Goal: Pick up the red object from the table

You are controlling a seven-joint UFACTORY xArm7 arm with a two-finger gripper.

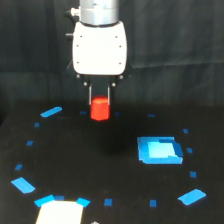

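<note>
The red object (pixel 100 109) is a small red-orange cylinder sitting between the two thin dark fingers of my gripper (pixel 99 101), below the white gripper body (pixel 99 47). The fingers flank its upper half closely on both sides and appear shut on it. Whether its base rests on the black table (pixel 90 160) or hangs just above it cannot be told from this view.
A large blue square patch (pixel 159 150) lies on the exterior view's right. Small blue tape marks ring the table, including one (pixel 51 111) left of the cylinder and one (pixel 192 196) at the lower right. A bright cream-white patch (pixel 61 209) sits at the bottom edge.
</note>
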